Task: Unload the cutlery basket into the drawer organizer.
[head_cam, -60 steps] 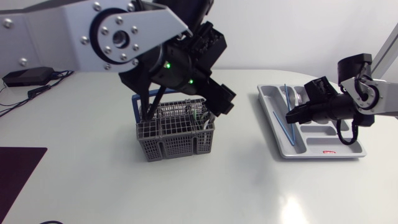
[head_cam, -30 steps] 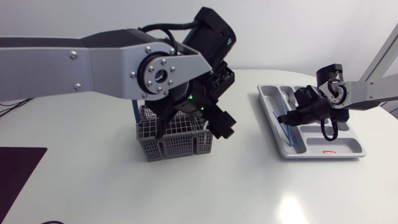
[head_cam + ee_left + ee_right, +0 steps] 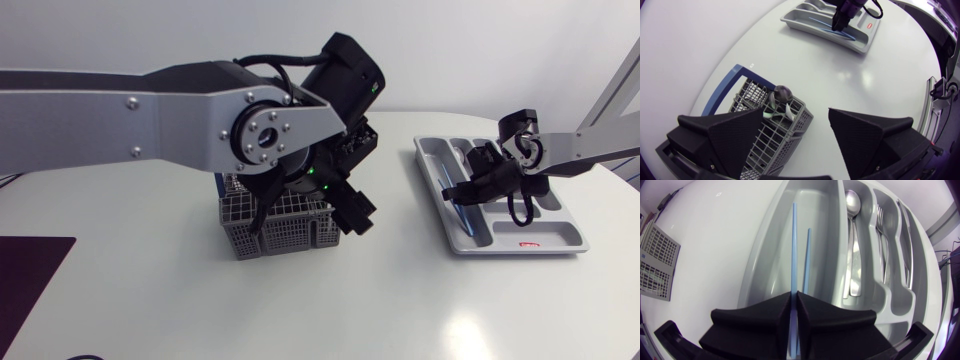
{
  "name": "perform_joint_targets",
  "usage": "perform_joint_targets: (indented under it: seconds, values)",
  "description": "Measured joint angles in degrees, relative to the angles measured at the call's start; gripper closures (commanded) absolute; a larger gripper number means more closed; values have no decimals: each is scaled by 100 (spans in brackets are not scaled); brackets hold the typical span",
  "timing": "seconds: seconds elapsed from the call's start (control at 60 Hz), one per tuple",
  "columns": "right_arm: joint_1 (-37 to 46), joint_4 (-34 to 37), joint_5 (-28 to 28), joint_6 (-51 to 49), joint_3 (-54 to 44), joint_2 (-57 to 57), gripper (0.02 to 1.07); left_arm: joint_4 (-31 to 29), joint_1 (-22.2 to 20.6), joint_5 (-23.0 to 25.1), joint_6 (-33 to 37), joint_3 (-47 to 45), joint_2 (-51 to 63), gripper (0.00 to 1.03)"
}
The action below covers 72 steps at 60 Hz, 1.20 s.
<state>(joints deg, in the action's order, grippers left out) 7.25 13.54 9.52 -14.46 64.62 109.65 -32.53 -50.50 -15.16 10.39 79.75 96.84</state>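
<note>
**Head view.** Tabletop (image 3: 400, 290), white.
- Cutlery basket (image 3: 288, 236), grey mesh, stands left of centre.
- Left hand (image 3: 347, 214) hangs over the basket end nearer the drawer organizer (image 3: 470, 240).
- The organizer is a grey tray, well apart to the right.
- Right hand (image 3: 462, 190) is low over the organizer's long outer compartment.

**Left wrist view.**
- Left hand (image 3: 795, 137) is released, its fingers spread wide with nothing between them.
- Cutlery basket (image 3: 775, 145) lies under it, blue handle (image 3: 722, 91) on the far side.
- A round-headed utensil (image 3: 781, 93) stands upright in the basket.
- Drawer organizer (image 3: 800, 24) and right hand (image 3: 842, 15) are far ahead.

**Right wrist view.**
- Right hand (image 3: 795, 305) is clenched on a blue chopstick (image 3: 793, 245), which lies along the long compartment of the drawer organizer (image 3: 760, 265).
- A second blue chopstick (image 3: 806, 255) lies just beside the first.
- The next compartments hold spoons (image 3: 852, 210), forks (image 3: 885, 245) and a knife (image 3: 905, 230).
- Cutlery basket (image 3: 657, 260) sits well off to the side.
</note>
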Motion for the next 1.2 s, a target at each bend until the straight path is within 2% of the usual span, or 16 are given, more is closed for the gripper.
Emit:
perform_joint_targets:
  seconds: [0.083, 0.217, 0.317, 0.4, 0.667, 0.917, 1.083, 1.2]
  values:
    - [0, 0, -44, 37, 22, 0, 87, 0, 0, 0, 0, 0, 0, 13]
    - [-2, 2, -61, 59, 28, 4, 52, 0, 0, -20, 0, -24, -2, 13]
    - [0, 2, -61, 59, 28, -9, 34, -2, 0, -66, 20, -37, -2, 13]
    - [-2, 2, -61, 59, -20, -127, 23, 0, 0, -170, 22, -37, 0, 13]
    - [-33, 4, -61, 59, -428, -1246, 18, -114, -136, -660, 42, 0, 247, 14]
    - [-44, 149, -59, 59, -804, -1751, 17, -1014, -350, -1217, -39, 767, 793, 16]
    - [-46, 151, -59, 59, -1032, -1869, 17, -1574, -479, -1266, -332, 1408, 1038, 17]
    - [-63, 155, -61, 59, -1121, -1891, 17, -1663, -520, -1279, -439, 1504, 1086, 24]
